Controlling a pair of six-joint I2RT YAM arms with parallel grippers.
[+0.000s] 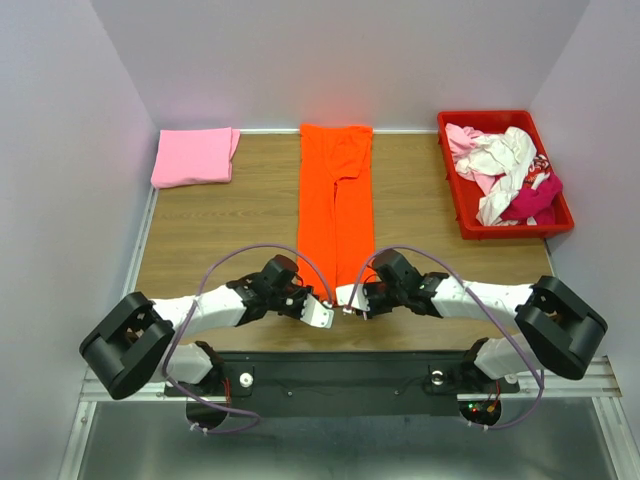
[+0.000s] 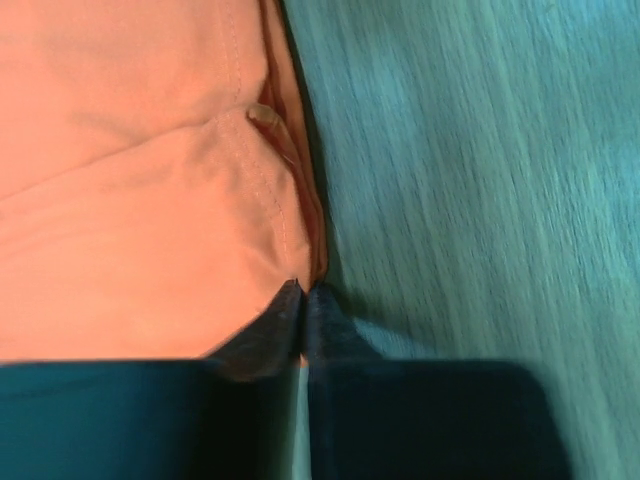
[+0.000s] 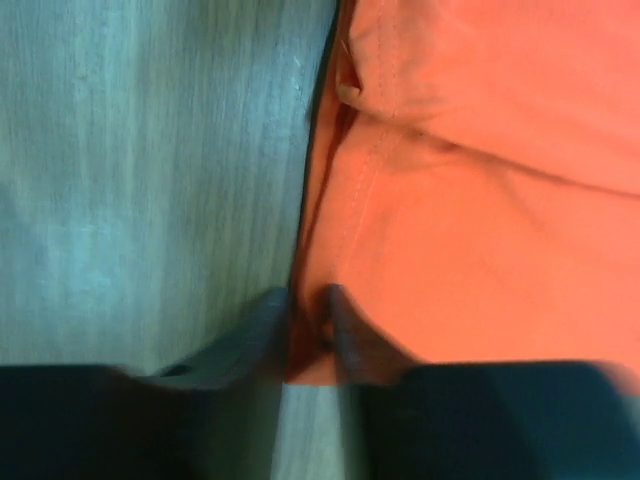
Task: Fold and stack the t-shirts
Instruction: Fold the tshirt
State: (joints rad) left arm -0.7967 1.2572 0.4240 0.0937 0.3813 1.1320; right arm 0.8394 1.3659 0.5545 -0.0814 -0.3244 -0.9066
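Wooden table point(image 1: 230, 230), walled on 3 sides. Orange t-shirt point(image 1: 335, 200) lies flat down the table's middle, folded into 1 long narrow strip running from the far edge toward the arms. Red crate point(image 1: 515, 231) sits at the far right corner and holds a loose pile of t-shirts point(image 1: 505, 170), white, light pink and magenta, all tangled. Pink t-shirt point(image 1: 193, 156) is folded at the far left corner, well apart from the strip.

Both arms bend inward and the 2 grippers meet at the strip's near end, one at each corner. Left gripper point(image 1: 328, 300) is on the near-left corner; in the left wrist view its jaws point(image 2: 302, 292) are pressed nearly together, with the shirt's hem edge point(image 2: 150, 200) pinched at the tips. Right gripper point(image 1: 347, 300) is on the near-right corner; in the right wrist view its jaws point(image 3: 308, 300) are narrow, with orange cloth point(image 3: 480, 200) filling the gap between them. Cloth at both corners is down on the tabletop.
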